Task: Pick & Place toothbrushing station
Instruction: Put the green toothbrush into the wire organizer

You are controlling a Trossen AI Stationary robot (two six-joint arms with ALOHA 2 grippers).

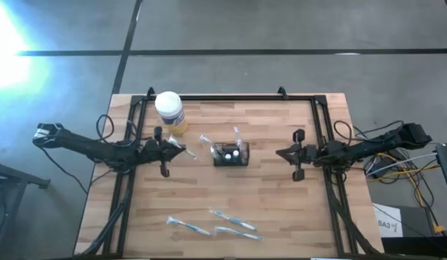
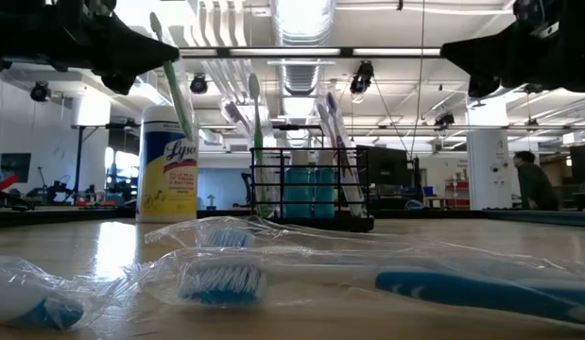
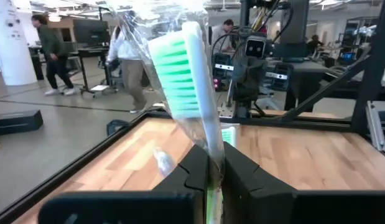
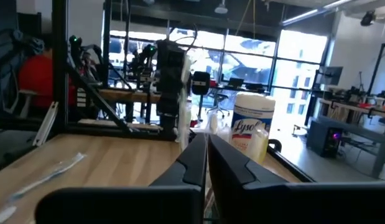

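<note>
The toothbrushing station (image 1: 231, 154), a small black slotted box with a few toothbrushes standing in it, sits mid-table and shows in the low view too (image 2: 311, 189). My left gripper (image 1: 177, 149) is left of it, shut on a green-bristled toothbrush (image 3: 183, 68) in clear wrap. That brush shows slanting under the arm in the low view (image 2: 175, 90). My right gripper (image 1: 284, 154) hovers right of the station, shut and with nothing in it (image 4: 206, 155). My left gripper pinches the wrapped toothbrush between its two fingers on the handle just below the head (image 3: 211, 152). The fingers come level from the table's left and lie across the brush. The brush stands steeply tilted, head above the fingers, clear of the table.
A yellow wipes jar with a white lid (image 1: 170, 110) stands at the far left of the board. Three wrapped blue toothbrushes (image 1: 217, 225) lie near the table's near edge. A black frame (image 1: 230, 97) runs round the table's edges. People move in the room beyond.
</note>
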